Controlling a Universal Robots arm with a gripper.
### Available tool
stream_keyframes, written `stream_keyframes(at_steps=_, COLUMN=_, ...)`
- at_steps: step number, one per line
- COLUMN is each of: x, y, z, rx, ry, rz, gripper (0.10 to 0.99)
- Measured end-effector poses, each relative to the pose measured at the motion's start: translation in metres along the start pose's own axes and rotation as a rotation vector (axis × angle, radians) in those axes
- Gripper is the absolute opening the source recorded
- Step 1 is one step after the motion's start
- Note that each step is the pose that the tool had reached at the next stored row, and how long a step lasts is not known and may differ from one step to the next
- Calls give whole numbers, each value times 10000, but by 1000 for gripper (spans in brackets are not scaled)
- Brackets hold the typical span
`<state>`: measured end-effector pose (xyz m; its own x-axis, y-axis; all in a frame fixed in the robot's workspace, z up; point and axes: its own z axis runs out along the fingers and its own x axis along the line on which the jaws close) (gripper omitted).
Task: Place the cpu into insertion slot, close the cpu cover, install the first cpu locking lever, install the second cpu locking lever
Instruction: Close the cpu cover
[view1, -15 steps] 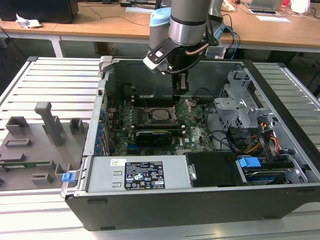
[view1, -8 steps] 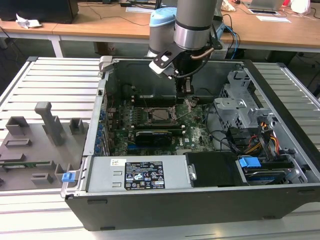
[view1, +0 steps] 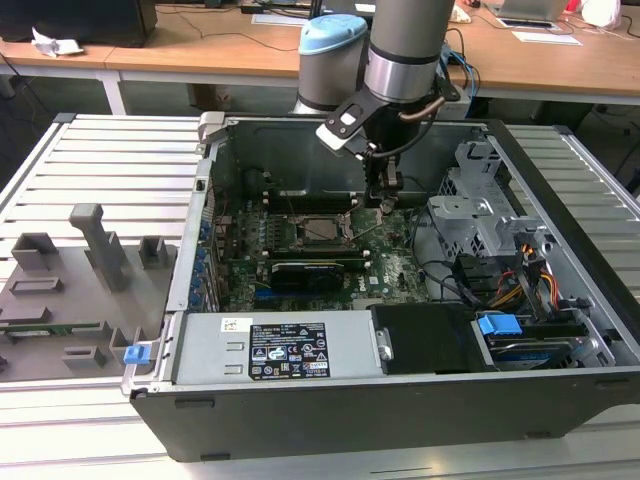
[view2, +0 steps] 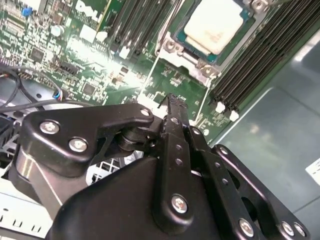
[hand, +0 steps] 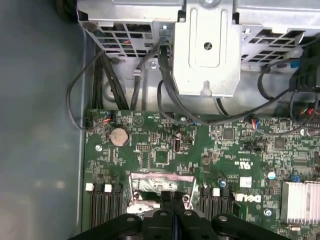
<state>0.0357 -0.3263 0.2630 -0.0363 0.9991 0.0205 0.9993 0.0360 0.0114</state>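
The cpu (view2: 212, 25), a pale silver-tan square, lies flat in the insertion slot (view1: 322, 231) on the green motherboard inside the open computer case. The cpu cover (view2: 172, 46), a silvery frame, stands open at the socket's side. A thin metal lever rod (view2: 154, 72) runs along the socket's side towards my fingertips. My gripper (view2: 172, 102) is shut, with nothing visible between its black fingers. It hovers low over the board just beside the socket (hand: 159, 182). In the exterior view my gripper (view1: 385, 200) hangs to the right of the socket.
Long black memory slots (view2: 260, 55) flank the socket. A metal drive cage (view1: 480, 205) with cables stands to the exterior view's right, and a black card (view1: 315, 272) and the power supply (view1: 280, 350) lie nearer. A grey fixture (view1: 80, 290) sits outside the case.
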Motion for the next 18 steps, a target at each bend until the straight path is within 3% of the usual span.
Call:
stream_keyframes(at_steps=5, x=5, y=47, z=22, rx=6, ry=3, rz=-277, gripper=106)
stream_keyframes(at_steps=18, x=75, y=312, z=80, rx=14, ry=-9, rz=-283, gripper=106)
